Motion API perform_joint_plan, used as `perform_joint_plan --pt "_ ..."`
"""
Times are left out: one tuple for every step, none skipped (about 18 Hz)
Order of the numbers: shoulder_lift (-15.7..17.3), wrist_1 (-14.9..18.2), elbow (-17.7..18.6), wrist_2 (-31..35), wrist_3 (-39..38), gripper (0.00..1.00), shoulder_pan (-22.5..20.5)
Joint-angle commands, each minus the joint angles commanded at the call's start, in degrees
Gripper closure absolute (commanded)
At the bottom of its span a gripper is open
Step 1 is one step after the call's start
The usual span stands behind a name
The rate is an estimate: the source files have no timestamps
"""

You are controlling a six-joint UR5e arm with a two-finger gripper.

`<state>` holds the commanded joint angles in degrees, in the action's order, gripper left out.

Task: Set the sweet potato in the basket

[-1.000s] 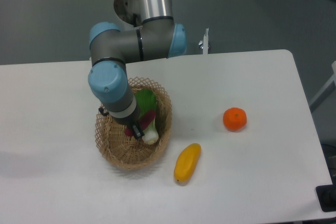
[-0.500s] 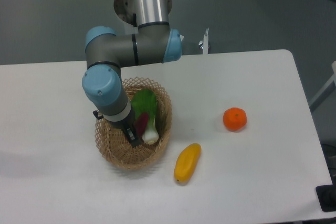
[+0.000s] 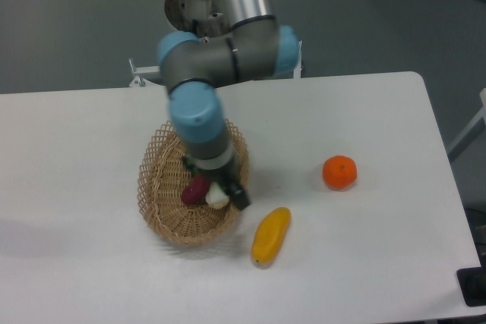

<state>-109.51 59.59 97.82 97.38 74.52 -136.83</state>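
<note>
Sweet potato point(image 3: 194, 190) image-left of gripper point(image 3: 231, 196)

Basket point(image 3: 163, 202): tan wicker, open lattice rim. Sweet potato point(image 3: 194, 190): maroon. Orange point(image 3: 339, 172): bright orange. Oblong fruit point(image 3: 271, 235): yellow-orange. Desk point(image 3: 364, 263): white. Arm point(image 3: 199, 115): grey, light-blue caps.

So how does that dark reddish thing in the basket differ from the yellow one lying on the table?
The sweet potato is dark maroon; the yellow fruit is bright yellow-orange. The sweet potato looks shorter, though the arm partly hides it, while the yellow fruit is longer and fully visible. The sweet potato lies inside the wicker basket; the yellow fruit rests on the white table just outside the basket. Both are oblong.
</note>
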Motion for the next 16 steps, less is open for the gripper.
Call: perform_joint_plan --pt "0.1 0.1 -0.2 0.1 1.5 0.00 -1.8" --pt "0.3 0.1 -0.2 0.2 2.9 0.00 -3.3" --pt "0.3 0.1 -0.3 -0.1 3.7 0.00 -4.9" --pt "0.3 0.2 -0.6 -0.3 4.1 0.00 -6.5" --pt "0.3 0.2 -1.2 -0.5 4.1 0.00 -7.9" --pt "0.1 0.2 -1.9 -0.7 4.3 0.00 -9.3" --pt "-0.2 0.3 -2.8 -1.1 4.8 0.00 -10.6" --pt "-0.4 0.3 -3.5 -1.7 5.5 0.00 -12.1" --pt "-0.5 0.3 -4.2 -2.5 6.4 0.00 -13.7" --pt "-0.7 0.3 -4.8 -3.2 7.6 0.00 -15.3" --pt "-1.1 0.3 -5.3 -4.1 9.0 0.00 -16.6" --pt "-1.4 0.3 -5.9 -4.7 10.0 0.00 -17.7" --pt "-1.8 0.3 -6.6 -4.7 10.7 0.00 -18.7" --pt "-2.4 0.4 -7.1 -4.7 11.3 0.00 -19.5" --pt "-2.9 0.4 -7.9 -4.7 12.1 0.00 -20.1" --pt "-3.4 0.4 -8.6 -4.8 12.3 0.00 -20.3"
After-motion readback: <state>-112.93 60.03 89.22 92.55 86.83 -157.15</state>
